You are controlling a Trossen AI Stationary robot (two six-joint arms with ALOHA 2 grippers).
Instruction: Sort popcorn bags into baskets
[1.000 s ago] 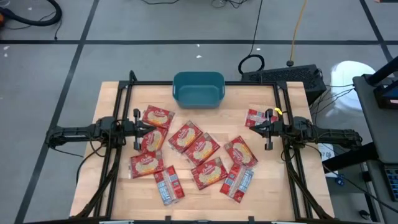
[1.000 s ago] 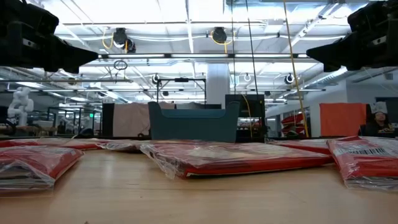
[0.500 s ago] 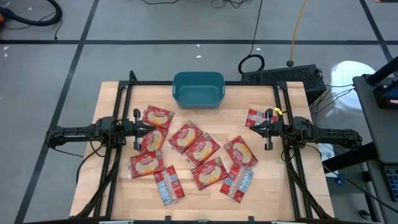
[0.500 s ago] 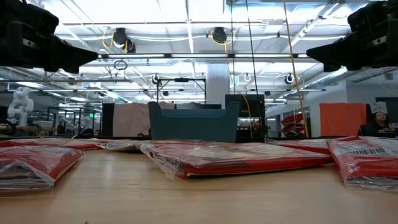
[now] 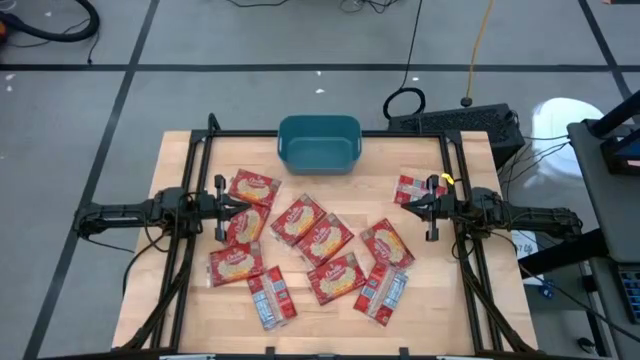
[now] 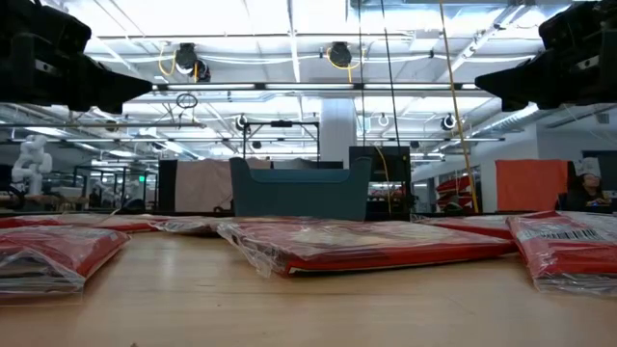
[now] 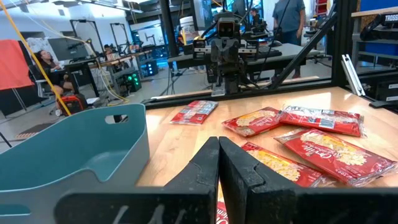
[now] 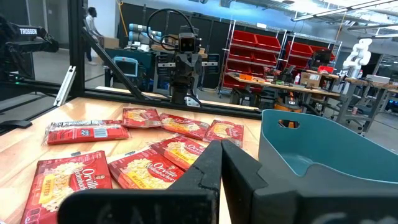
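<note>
Across the middle of the wooden table (image 5: 190, 150): popcorn bags (image 5: 310, 235) lying loose, none yet in the teal basket (image 5: 319, 142) at the far edge. Left gripper (image 5: 232, 207) and right gripper (image 5: 405, 205), fingers pressed together, flank the spread empty; sorting appears unstarted, and the next move calls for opening over a nearby bag.

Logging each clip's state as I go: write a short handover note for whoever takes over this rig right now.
Left end effector: shut, empty, raised over the table's left side.
Right end effector: shut, empty, raised over the right side, facing the left one.
Teal basket: at the far middle edge of the table, nothing inside.
Popcorn bags: ten, all lying on the wood, most clustered in the middle; one apart near the right end effector; two near the front edge show their backs.
Done: nothing sorted.
Left: move every bag into the basket.
</note>
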